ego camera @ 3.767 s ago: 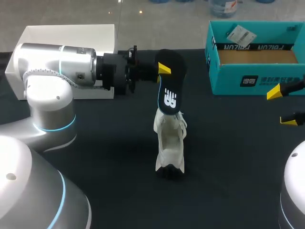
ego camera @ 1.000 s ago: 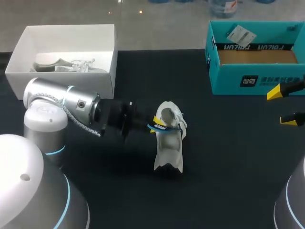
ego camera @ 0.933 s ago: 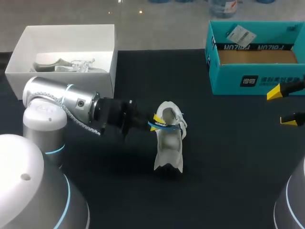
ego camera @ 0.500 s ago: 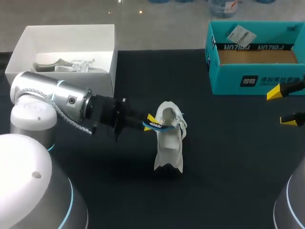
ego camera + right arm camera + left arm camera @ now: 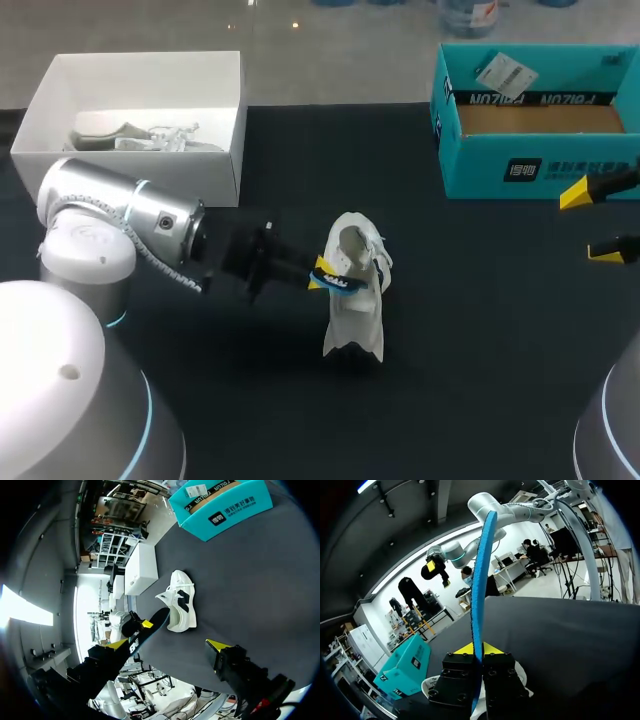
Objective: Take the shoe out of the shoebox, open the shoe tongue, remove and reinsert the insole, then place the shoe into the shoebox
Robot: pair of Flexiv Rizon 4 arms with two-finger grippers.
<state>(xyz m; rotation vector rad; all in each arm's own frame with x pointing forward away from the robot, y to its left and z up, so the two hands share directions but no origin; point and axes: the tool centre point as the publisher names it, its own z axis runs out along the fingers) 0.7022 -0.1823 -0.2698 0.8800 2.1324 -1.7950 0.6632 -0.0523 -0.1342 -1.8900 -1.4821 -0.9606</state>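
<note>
Shoe (image 5: 355, 295): white, resting on the dark table (image 5: 480, 350) and unmoved across the interval. Insole (image 5: 480, 595): pinched edge-on between the fingers of the left gripper (image 5: 320, 272), which is in the air above and to the left of the shoe. A few seconds ago this insole was held upright, high above the shoe, with only its lower end at the opening. It has since been brought lower, and over the last second the left gripper has made only small shifts there. Judgement: the reinsertion step is under way but not complete. The insole is not released, and whether it has gone inside cannot be told. Seating it and boxing the shoe remain. Right gripper (image 5: 590, 225): well to the shoe's right, fingers spread and holding nothing, position unchanged. Teal shoebox (image 5: 480, 170): beyond the shoe to its right, open. White box (image 5: 215, 165): beyond the shoe to its left.
</note>
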